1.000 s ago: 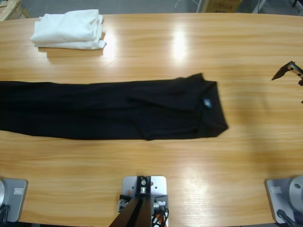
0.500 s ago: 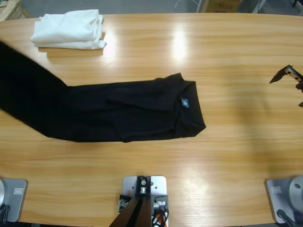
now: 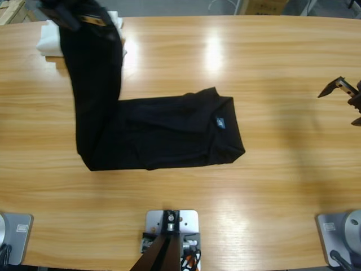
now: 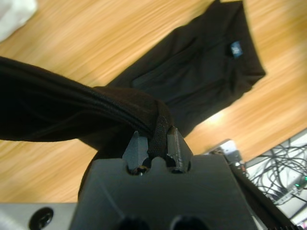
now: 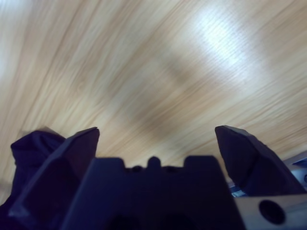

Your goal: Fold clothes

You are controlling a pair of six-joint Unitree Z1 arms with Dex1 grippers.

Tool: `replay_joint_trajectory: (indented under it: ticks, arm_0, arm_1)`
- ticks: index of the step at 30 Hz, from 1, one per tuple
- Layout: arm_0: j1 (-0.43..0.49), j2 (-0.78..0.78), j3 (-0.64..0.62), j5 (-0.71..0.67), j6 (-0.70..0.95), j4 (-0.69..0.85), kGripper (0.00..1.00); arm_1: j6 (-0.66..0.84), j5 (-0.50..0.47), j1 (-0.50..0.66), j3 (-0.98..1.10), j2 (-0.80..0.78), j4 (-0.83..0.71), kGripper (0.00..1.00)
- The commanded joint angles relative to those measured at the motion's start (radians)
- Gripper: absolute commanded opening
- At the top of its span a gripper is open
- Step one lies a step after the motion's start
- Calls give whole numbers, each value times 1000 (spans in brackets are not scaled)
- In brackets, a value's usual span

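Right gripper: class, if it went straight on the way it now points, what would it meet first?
Probably the bare table. The right gripper, jaws open and empty, looks along plain wood; the trousers sit off to one side, though depth is hard to judge.

Black trouser leg (image 4: 192,76) hem is pinched between closed jaws of left gripper (image 4: 154,143); bunched fabric is stretched off to the left. Waist end with blue tag (image 4: 235,48) is laid on wooden table (image 4: 96,38).
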Motion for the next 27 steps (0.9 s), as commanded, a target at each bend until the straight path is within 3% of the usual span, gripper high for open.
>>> replay_joint_trajectory:
  ticks: [1,19,27]
  arm_0:
    - [-97,146,-119,-30,-50,150,0]
    - [-166,337,-326,-92,-64,149,0]
    - [-182,387,-341,-110,-63,149,0]
  arm_1:
    - [-3,13,-6,32,53,-21,1000]
    - [-6,13,-6,46,64,-32,1000]
    - [-6,15,-6,42,61,-29,1000]
